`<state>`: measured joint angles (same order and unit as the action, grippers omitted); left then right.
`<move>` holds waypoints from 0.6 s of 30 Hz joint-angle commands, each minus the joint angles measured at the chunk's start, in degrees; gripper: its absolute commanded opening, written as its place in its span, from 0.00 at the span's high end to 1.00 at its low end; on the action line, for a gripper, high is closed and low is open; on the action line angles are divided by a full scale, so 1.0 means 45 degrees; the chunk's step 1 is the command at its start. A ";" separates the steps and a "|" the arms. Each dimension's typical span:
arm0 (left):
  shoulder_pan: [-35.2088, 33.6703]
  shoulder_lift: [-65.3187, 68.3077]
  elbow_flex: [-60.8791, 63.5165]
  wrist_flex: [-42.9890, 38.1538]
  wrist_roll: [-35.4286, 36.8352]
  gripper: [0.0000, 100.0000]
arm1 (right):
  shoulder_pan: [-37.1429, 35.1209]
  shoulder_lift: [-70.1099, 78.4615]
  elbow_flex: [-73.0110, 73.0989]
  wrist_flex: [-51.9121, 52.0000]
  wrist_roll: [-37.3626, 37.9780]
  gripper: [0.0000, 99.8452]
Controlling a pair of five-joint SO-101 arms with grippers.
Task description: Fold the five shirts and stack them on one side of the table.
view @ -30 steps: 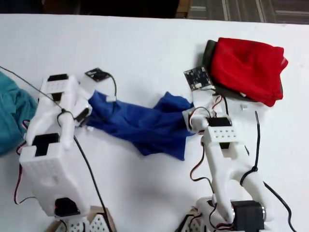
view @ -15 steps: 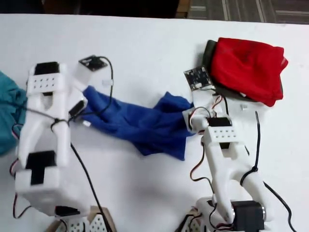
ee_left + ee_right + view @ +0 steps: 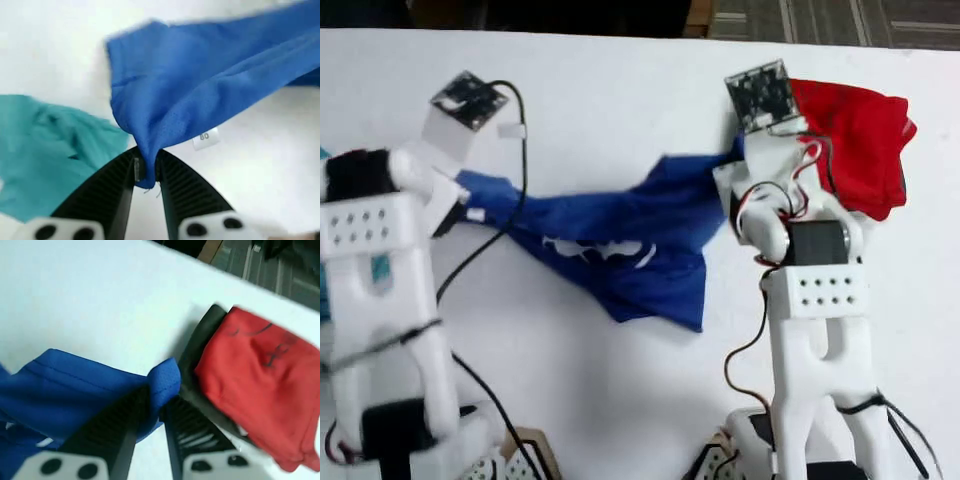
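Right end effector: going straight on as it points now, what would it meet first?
Past the blue shirt it grips, the right end effector seems to face only bare table; the red shirt lies just beside that line, though depth is unclear.

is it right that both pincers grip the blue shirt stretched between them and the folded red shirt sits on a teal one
Not quite: the folded red shirt sits on a dark, nearly black garment, not a teal one; the right wrist view shows it. The rest holds: the left pincer and the right pincer both grip the blue shirt stretched between them.
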<state>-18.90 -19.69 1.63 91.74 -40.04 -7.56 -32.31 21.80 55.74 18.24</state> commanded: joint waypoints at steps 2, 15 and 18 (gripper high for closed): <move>-0.0449 -0.2520 -0.1162 0.0098 0.0625 0.98 | -0.0186 -0.0518 -0.2579 0.0947 -0.0039 0.98; -0.0449 -0.4943 -0.2530 0.0645 0.0742 0.98 | -0.0147 -0.0498 -0.9026 0.3937 0.0000 0.98; -0.0449 -0.5294 -0.2549 0.0547 0.1192 0.98 | -0.0147 -0.0498 -1.0217 0.4523 0.0020 0.98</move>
<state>-20.31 -41.67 -7.87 94.55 -36.35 -7.91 -32.48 -17.85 74.20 18.24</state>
